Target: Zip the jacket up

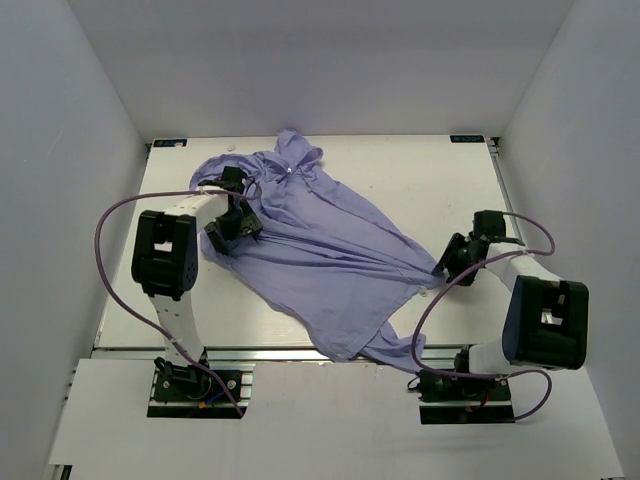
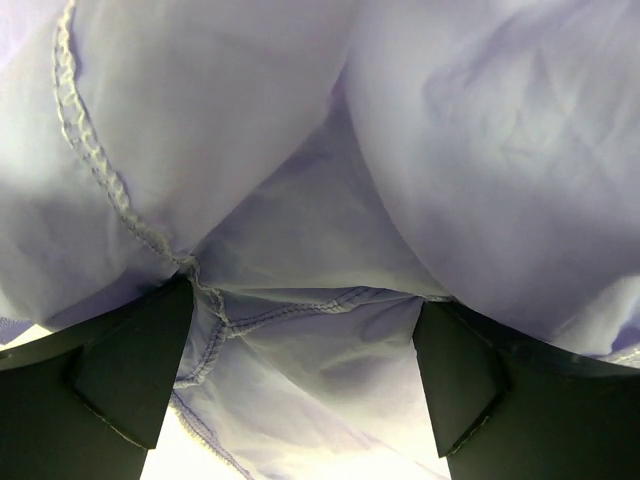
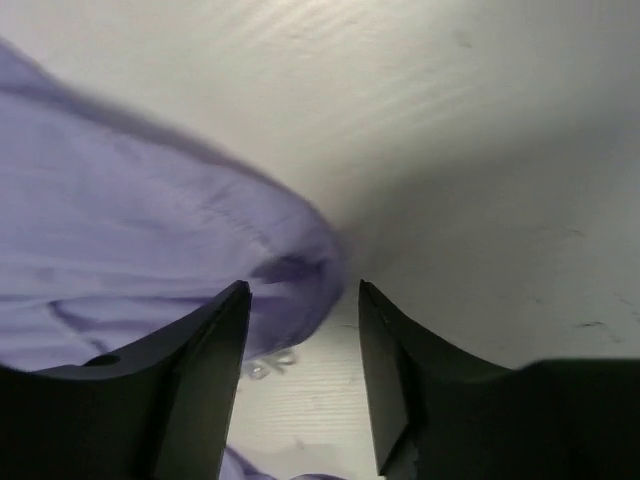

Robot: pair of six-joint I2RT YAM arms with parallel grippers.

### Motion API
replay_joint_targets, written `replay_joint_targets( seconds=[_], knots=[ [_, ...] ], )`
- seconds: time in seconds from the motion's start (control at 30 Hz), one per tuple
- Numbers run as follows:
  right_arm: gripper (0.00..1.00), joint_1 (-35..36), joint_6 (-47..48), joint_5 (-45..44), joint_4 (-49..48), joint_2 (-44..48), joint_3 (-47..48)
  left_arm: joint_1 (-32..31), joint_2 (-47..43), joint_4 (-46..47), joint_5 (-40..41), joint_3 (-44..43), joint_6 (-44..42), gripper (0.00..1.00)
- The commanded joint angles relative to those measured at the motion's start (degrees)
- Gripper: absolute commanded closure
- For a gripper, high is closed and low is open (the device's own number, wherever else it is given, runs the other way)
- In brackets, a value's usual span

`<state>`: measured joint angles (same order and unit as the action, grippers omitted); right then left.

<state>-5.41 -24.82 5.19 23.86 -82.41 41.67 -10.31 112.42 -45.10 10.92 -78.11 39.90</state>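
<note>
Left gripper: the jaws stand wide apart and are set down into the jacket. Lavender cloth bulges into the gap and fills the wrist view, hiding the surface below except for a bright sliver at the bottom edge. The fingers are cut off by the frame, and no pinch on the cloth is seen. A stitched seam runs down from above and passes between the two fingers; which part of the garment it belongs to cannot be told. Right gripper: the jaws are partly open and hold nothing. A rounded, blurred fold of the jacket's edge lies just beyond the tips. A small pale translucent object lies on the surface between the fingers, too blurred to identify. From above, the jacket lies crumpled diagonally on the white table, with its hood beyond the left gripper and its lower end between the two arms. The zip cannot be made out in any view.
</note>
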Motion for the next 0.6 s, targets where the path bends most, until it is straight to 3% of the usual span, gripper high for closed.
replay_joint_targets(
  seconds=[0.0,0.1,0.13,0.27,0.57],
  knots=[
    [0.46,0.5,3.6,10.3,-3.2,4.3,2.8,0.5,2.2,1.2,0.8,-0.8,-0.9,0.02],
    [0.28,5.0,5.2,8.7,-4.8,7.1,6.0,0.5,3.6,1.5,0.6,-2.7,-2.1,0.02],
    [0.25,9.8,6.9,5.6,-4.7,7.2,8.6,0.5,4.6,1.3,0.8,-5.4,-2.9,0.02],
    [0.22,20.5,11.6,1.8,-6.4,2.2,15.5,0.6,12.4,-0.9,1.6,-16.5,-4.8,0.02],
    [0.30,29.4,16.1,-3.0,-0.9,-26.0,40.3,5.4,29.6,-6.1,-1.5,-43.6,-8.6,0.02]
  ],
)
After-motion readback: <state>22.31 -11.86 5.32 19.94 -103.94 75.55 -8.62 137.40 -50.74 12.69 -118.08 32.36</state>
